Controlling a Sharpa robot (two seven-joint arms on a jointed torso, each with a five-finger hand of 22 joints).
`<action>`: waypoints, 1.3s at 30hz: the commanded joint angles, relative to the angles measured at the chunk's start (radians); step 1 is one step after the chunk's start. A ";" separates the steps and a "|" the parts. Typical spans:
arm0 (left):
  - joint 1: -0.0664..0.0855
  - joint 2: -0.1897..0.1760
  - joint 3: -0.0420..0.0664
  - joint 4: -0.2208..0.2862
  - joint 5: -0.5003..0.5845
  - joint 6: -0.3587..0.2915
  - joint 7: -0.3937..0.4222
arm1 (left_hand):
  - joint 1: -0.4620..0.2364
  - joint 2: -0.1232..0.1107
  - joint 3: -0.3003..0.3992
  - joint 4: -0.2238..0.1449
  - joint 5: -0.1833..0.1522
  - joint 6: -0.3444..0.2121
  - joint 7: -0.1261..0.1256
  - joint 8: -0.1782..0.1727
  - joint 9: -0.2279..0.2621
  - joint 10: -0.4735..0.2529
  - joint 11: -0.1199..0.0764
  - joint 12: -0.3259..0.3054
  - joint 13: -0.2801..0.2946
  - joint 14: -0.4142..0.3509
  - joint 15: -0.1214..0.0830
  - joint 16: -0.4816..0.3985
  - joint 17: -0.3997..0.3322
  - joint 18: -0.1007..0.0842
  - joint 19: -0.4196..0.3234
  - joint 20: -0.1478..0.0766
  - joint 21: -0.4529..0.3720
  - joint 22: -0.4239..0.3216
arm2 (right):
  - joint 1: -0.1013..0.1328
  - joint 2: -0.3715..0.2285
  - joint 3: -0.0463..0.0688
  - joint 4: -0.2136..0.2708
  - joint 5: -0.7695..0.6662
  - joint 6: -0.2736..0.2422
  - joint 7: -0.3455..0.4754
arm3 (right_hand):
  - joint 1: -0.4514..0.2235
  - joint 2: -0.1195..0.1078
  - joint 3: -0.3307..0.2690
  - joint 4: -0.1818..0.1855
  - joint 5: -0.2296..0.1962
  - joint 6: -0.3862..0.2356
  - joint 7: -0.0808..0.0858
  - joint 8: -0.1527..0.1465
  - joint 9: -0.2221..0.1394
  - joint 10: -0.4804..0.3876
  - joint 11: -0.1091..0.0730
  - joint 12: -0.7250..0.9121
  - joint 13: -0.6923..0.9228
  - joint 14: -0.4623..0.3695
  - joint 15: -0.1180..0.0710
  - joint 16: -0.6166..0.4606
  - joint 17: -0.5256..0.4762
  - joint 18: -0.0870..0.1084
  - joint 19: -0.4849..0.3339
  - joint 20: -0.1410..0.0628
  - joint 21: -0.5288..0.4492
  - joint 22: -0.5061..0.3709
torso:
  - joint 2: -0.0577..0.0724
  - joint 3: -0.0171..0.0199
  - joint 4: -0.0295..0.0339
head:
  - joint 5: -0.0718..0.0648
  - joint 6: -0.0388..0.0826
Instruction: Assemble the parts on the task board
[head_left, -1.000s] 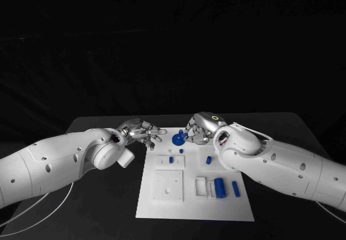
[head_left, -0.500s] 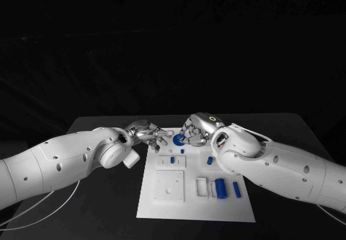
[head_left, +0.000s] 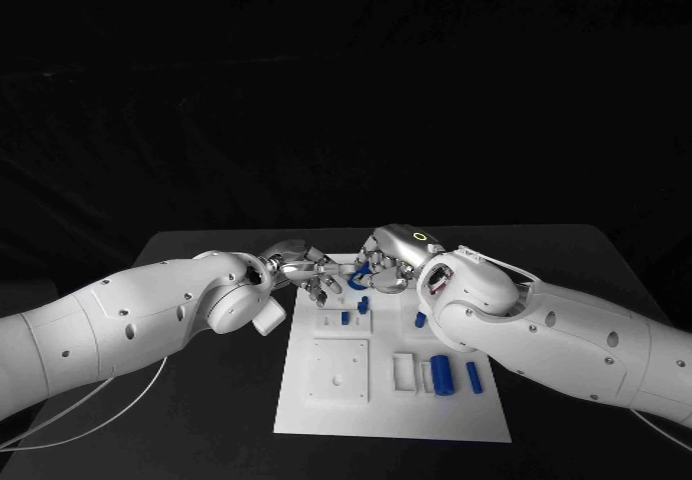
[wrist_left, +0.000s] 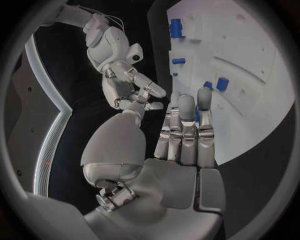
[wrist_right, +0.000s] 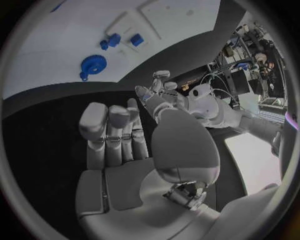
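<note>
Since a second ago both hands have drawn closer together over the far end of the task board, and the blue gear that was lifted by the right hand now lies flat on the board's far edge.

The board's near half carries a white square plate on the left. To its right a white block stands beside a large blue cylinder and a slimmer blue pin. Farther on, a small white plate holds a short blue peg, with another blue piece to its right and one beyond.

At the far edge the left hand hovers with fingers straight and side by side, thumb apart, holding nothing. The right hand is likewise extended and empty, just above the gear; the right wrist view shows the gear free on the white surface.

The black table lies around the board, and the room behind is dark.
</note>
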 joint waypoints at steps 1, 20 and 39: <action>0.001 0.004 0.000 -0.001 -0.009 0.023 0.003 | -0.006 0.002 0.003 -0.006 -0.001 -0.007 0.003 0.003 0.002 -0.008 -0.002 0.005 0.001 0.000 0.000 -0.004 0.002 0.013 -0.005 0.001 0.005 0.019 | 0.000 0.001 0.001 0.006 -0.002 0.010 0.002 | 0.003 -0.006 0.002 0.007 0.001 -0.004 0.004 -0.005 0.000 0.003 0.002 -0.003 0.000 -0.001 -0.006 -0.003 -0.001 -0.014 0.040 -0.008 -0.004 0.118 | -0.001 0.0003 -0.0001 | 0.001 -0.001; 0.001 -0.015 0.000 0.000 0.025 0.013 0.013 | 0.009 0.055 -0.025 -0.064 0.001 0.005 -0.002 0.004 0.014 -0.006 -0.005 0.011 -0.001 0.000 -0.002 -0.004 0.002 0.012 -0.008 0.000 0.011 0.017 | 0.000 -0.010 0.001 -0.016 -0.002 0.042 0.003 | 0.006 -0.008 0.000 0.005 -0.010 -0.010 0.007 -0.005 0.000 -0.003 0.004 -0.011 -0.003 -0.002 -0.005 -0.008 -0.004 -0.014 0.038 -0.007 -0.008 0.117 | -0.001 -0.0009 -0.0011 | -0.004 -0.002; 0.001 -0.071 0.001 0.023 0.078 -0.042 0.073 | 0.038 0.068 -0.033 -0.094 0.001 -0.009 0.007 -0.015 -0.007 -0.012 -0.001 -0.004 -0.002 -0.003 0.002 -0.016 -0.003 0.014 -0.012 0.003 0.003 0.015 | 0.007 0.016 -0.019 -0.137 -0.037 0.148 0.150 | 0.050 -0.002 0.127 -0.120 0.011 -0.120 0.002 -0.006 -0.003 -0.011 -0.015 -0.007 -0.004 -0.002 -0.014 -0.007 -0.002 -0.027 0.028 -0.016 -0.010 0.116 | 0.001 -0.0019 0.0013 | -0.005 0.001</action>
